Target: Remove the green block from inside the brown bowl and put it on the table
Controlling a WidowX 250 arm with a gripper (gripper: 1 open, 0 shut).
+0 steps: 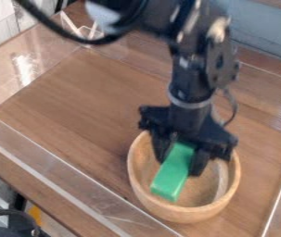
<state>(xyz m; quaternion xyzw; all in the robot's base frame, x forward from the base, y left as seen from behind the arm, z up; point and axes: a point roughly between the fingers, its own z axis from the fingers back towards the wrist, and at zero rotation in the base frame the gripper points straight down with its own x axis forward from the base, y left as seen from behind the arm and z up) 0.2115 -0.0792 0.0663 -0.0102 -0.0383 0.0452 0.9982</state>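
The green block [172, 174] is a bright green bar, tilted, with its upper end between the black fingers of my gripper [186, 151], which is shut on it. Its lower end hangs over the inside of the brown bowl [146, 190], a round light wooden bowl at the front right of the table [81, 102]. The gripper points straight down above the bowl, and the black arm rises behind it toward the top of the view. Whether the block's lower end touches the bowl floor I cannot tell.
Low clear acrylic walls [56, 176] edge the table along the front left and the back. Open wood surface lies left of and behind the bowl. A pale wall fills the top left.
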